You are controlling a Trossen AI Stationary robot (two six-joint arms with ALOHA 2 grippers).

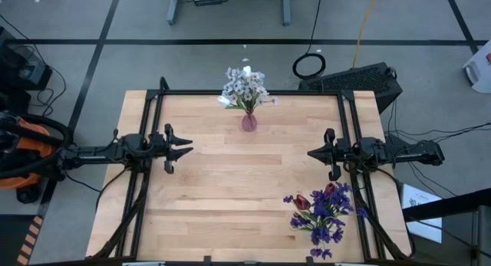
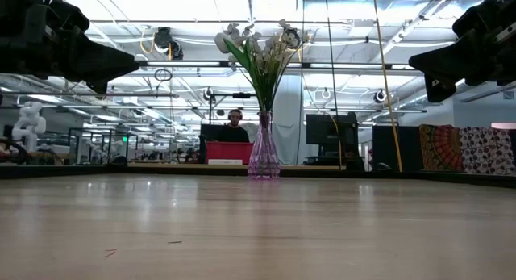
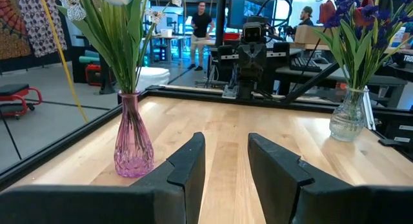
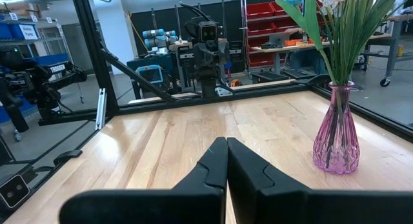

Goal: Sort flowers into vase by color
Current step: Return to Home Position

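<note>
Light wood counter [image 1: 230, 197], black frame rail [image 1: 192, 92] along its far edge; grey floor [image 1: 230, 21] with dark tape lines; coiled black cable [image 1: 294, 67] on the floor beyond the counter, black case [image 1: 360, 80] just beside it; yellow line [image 1: 365, 28] crossing the floor; orange-black device [image 1: 23, 155] off the left side, maybe a vacuum; printed sheet [image 1: 420, 201] off the right side; low view: seated person [image 2: 235, 128] behind a red box [image 2: 229, 151], dark monitor [image 2: 330, 131], patterned cloth [image 2: 463, 155]; red stool [image 3: 19, 98]; standing person [image 3: 201, 24]; red bins [image 4: 268, 30] on shelving
</note>
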